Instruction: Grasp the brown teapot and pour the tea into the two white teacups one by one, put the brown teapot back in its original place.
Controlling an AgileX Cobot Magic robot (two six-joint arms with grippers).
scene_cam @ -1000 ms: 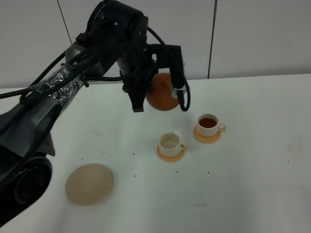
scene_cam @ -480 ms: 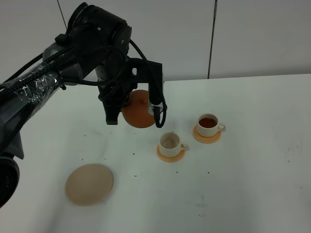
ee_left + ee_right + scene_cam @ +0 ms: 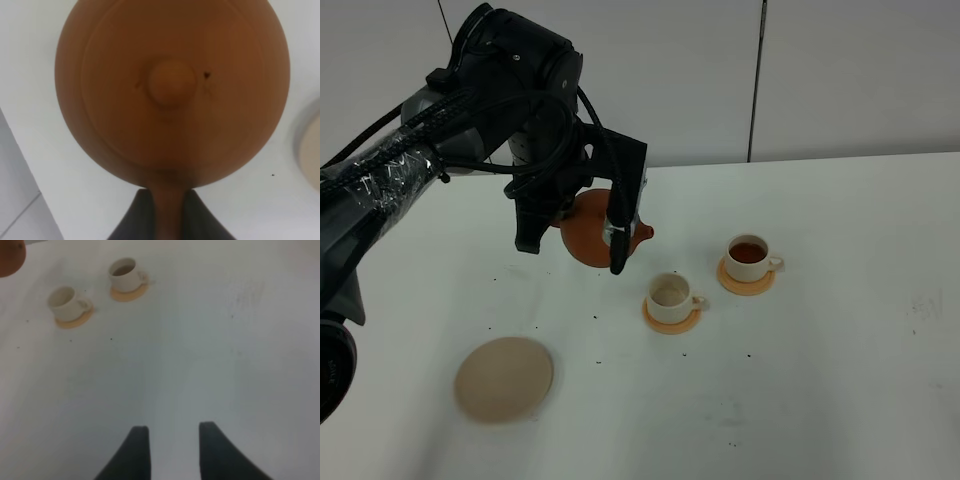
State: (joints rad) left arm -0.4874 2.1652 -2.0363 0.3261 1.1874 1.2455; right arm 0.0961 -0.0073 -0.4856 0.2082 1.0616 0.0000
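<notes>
Exterior high view is showing the left gripper (image 3: 168,220) clamping the brown teapot (image 3: 592,228) by its handle, the pot hanging at ten o'clock of the nearer, unfilled-looking teacup (image 3: 670,293). The right gripper (image 3: 169,450) is idling, jaws apart. Tipping here is risking tea splashing short onto the table (image 3: 840,360).

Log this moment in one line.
left tool: shut on teapot handle | teapot: upright, off its coaster | far cup: tea | near cup: no dark tea | right tool: open

Brown teapot (image 3: 592,228), lid on, raised off the counter (image 3: 840,380). Far teacup (image 3: 747,269) holds dark tea (image 3: 748,251); near teacup (image 3: 667,311) pale inside.
</notes>
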